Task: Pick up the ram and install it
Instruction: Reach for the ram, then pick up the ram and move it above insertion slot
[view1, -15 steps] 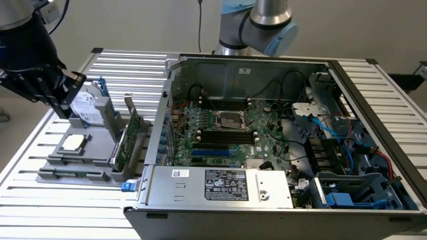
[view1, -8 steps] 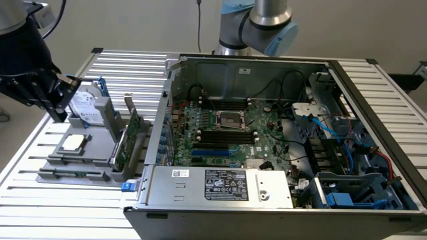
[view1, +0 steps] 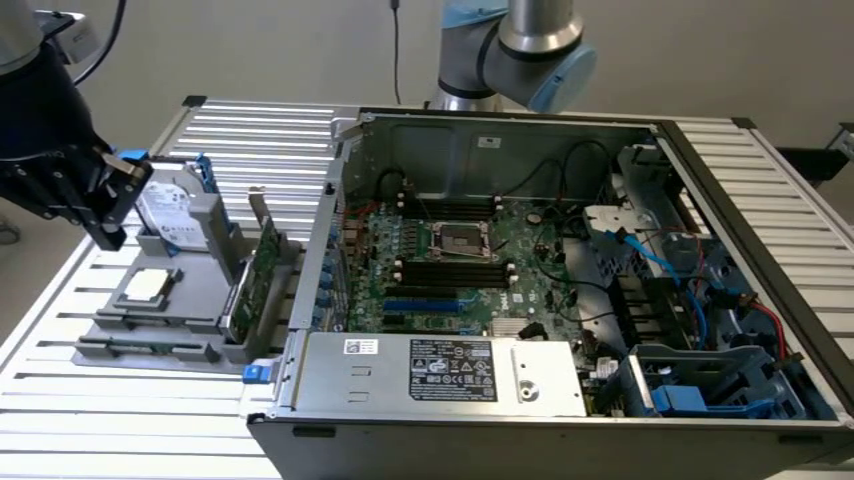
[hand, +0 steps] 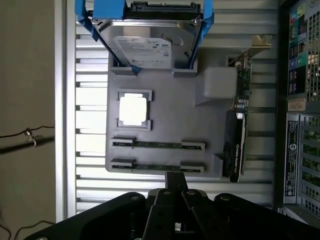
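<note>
Tool (view1: 107, 232) closed, hanging above ram (hand: 158, 144)

The exterior view cuts off the arm (view1: 523, 40) at twelve o'clock and the computer case (view1: 534, 447) at five o'clock; chips on the ram (hand: 158, 144) are too small to tell.

- Gripper (view1: 107, 238), fingers together, hangs near the hard drive (view1: 174, 215) on the grey tray (view1: 187, 300).
- Tray also holds a processor chip (view1: 150, 285) and an upright green card (view1: 254, 290).
- The ram (view1: 147, 347) is probably in the front slots, hard to tell.
- Open PC case (view1: 747, 200) sits right beside the tray.
</note>
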